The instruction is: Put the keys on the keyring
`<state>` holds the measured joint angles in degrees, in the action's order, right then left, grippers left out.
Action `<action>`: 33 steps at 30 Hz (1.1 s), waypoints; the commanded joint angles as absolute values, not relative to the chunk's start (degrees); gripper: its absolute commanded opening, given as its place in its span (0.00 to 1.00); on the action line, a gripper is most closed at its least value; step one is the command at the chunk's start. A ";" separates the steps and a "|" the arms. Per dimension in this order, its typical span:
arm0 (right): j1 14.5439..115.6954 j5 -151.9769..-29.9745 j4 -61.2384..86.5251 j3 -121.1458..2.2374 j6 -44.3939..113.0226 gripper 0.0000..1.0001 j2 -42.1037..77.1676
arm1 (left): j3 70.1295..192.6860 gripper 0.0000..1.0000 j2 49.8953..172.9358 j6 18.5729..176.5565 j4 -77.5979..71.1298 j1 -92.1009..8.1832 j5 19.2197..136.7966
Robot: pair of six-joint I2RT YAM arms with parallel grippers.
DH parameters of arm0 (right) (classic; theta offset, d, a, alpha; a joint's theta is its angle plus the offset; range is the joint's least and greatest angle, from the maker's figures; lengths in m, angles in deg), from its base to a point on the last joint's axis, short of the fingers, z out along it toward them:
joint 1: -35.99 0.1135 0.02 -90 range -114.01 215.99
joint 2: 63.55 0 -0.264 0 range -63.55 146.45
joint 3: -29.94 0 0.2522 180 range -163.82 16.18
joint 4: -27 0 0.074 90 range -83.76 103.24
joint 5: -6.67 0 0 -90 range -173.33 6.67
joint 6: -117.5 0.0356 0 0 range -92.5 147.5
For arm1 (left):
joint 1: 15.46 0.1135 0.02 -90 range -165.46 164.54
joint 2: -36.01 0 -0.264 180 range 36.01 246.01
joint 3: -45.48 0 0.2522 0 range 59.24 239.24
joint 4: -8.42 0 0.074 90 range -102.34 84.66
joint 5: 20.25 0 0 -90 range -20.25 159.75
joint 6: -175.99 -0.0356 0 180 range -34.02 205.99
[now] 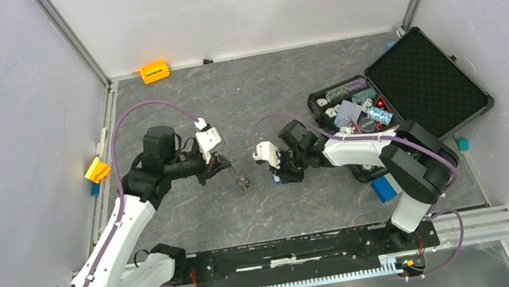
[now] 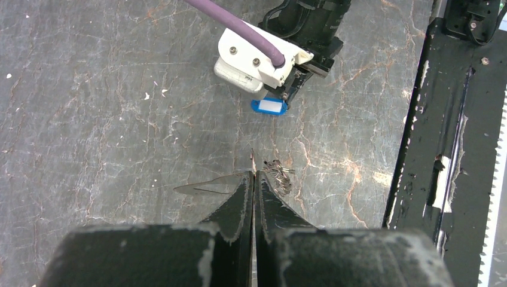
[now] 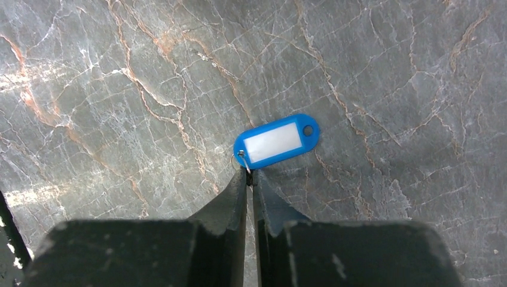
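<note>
In the left wrist view my left gripper (image 2: pixel 253 174) is shut on a thin wire loop, which looks like the keyring (image 2: pixel 252 161). A small tangle of pale metal (image 2: pixel 279 173) sits right beside its tip; I cannot tell if it is a key. In the top view the left gripper (image 1: pixel 228 166) hovers at table centre with a dark bit (image 1: pixel 242 184) below it. My right gripper (image 3: pixel 249 174) is shut on the wire loop of the blue-tagged key (image 3: pixel 275 142), low over the table. The tag also shows in the left wrist view (image 2: pixel 269 106). The right gripper (image 1: pixel 278 178) is a short gap to the right of the left one.
An open black case (image 1: pixel 419 83) with poker chips stands at the right rear. A blue block (image 1: pixel 383 189) lies by the right arm's base. An orange block (image 1: pixel 154 71) sits at the back wall, a yellow one (image 1: pixel 97 169) at the left rail. The black base rail (image 2: pixel 448 149) runs along the near edge.
</note>
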<state>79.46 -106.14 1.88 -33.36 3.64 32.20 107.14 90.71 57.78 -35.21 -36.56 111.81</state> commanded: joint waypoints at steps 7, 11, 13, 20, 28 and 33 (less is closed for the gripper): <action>79.70 -106.16 0.76 -35.67 2.32 0.04 29.34 | 107.31 0.02 89.86 57.83 -32.50 -36.76 111.86; 79.59 -106.51 0.52 -35.59 1.35 0.02 28.16 | 107.18 0.02 89.89 57.65 -32.52 -36.77 111.76; 79.56 -106.62 0.09 -35.91 0.71 0.01 27.38 | 107.14 0.02 90.13 57.43 -32.51 -36.77 111.87; 78.82 -108.98 -1.81 -37.14 -1.32 0.00 25.34 | 106.51 0.02 90.59 57.53 -30.78 -36.75 113.31; 75.58 -121.60 -3.36 -40.61 -5.45 0.00 21.05 | 107.05 0.02 92.63 56.54 -27.96 -36.77 119.30; 74.67 -127.14 -2.94 -41.52 -7.65 0.00 16.43 | 109.84 0.02 94.87 56.74 -27.84 -37.66 121.08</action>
